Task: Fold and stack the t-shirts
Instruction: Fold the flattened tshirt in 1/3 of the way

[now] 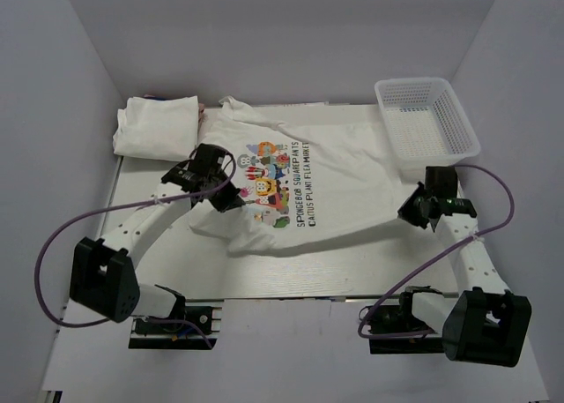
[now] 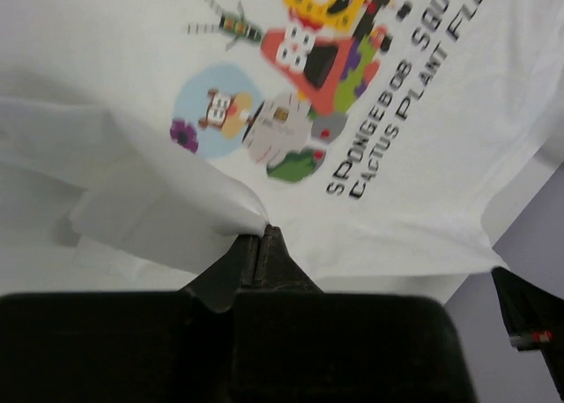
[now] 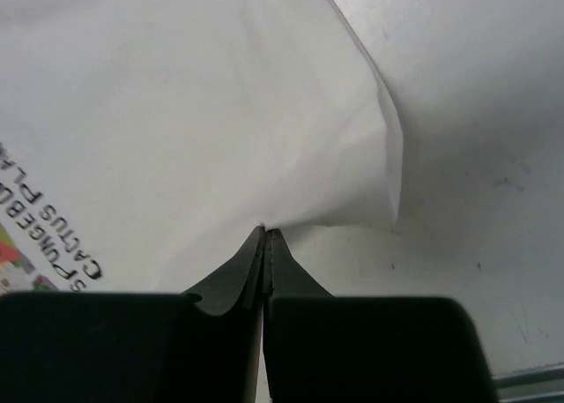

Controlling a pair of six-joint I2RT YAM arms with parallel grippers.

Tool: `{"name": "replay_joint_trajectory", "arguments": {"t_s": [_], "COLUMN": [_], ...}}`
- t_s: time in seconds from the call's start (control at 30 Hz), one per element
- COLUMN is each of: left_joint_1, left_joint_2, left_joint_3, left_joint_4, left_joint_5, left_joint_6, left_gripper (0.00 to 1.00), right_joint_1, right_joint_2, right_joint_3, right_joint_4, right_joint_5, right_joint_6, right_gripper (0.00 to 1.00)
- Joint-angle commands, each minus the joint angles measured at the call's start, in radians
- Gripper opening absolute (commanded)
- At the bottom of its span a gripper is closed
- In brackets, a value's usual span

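Top external view: left gripper [image 1: 231, 200] and right gripper [image 1: 409, 212] both clench the near edge of the printed t-shirt [image 1: 344, 178], stretched left-to-right between them.

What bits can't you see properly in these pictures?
- Top view: the left tool and its arm cover part of the printed t-shirt.
- Top view: the folds of the folded t-shirt bundle hide how many are stacked.
- Left wrist view: the top edge cuts off the cartoon print.
- Right wrist view: the left edge cuts off the lettering. The right tool hides how much cloth it pinches.
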Motion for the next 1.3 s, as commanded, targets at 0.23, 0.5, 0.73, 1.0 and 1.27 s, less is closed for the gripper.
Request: {"name": "replay_joint_trajectory", "arguments": {"t_s": [0.23, 0.5, 0.73, 1.0, 1.27], "left_joint_1": [0.106, 0.204, 0.235, 0.264, 0.253], "left_joint_2": [0.180, 0.331, 0.454, 0.583, 0.433], "left_joint_3": [0.235, 0.356, 0.474, 0.635, 0.437], "left_joint_4": [-0.024, 0.016, 0.063, 0.025, -0.001], "left_joint_5": [-0.220, -0.194, -0.162, -0.143, -0.077], "left_joint_6": [0.081, 0.124, 0.172, 0.278, 0.278], "left_gripper": [0.00, 0.00, 0.00, 0.74, 1.00], "right_joint_1": [0.000, 0.001, 0.003, 0.013, 0.050], "right_joint_2": [0.188, 0.361, 0.536, 0.607, 0.501], "right_joint_3": [0.233, 0.351, 0.479, 0.573, 0.461], "right_joint_4": [0.181, 0.264, 0.295, 0.247, 0.266], "right_joint_5": [0.122, 0.080, 0.053, -0.041, -0.204], "right_joint_6": [-0.039, -0.076, -0.143, -0.268, -0.404], "right_gripper": [0.00, 0.00, 0.00, 0.50, 0.90]}}
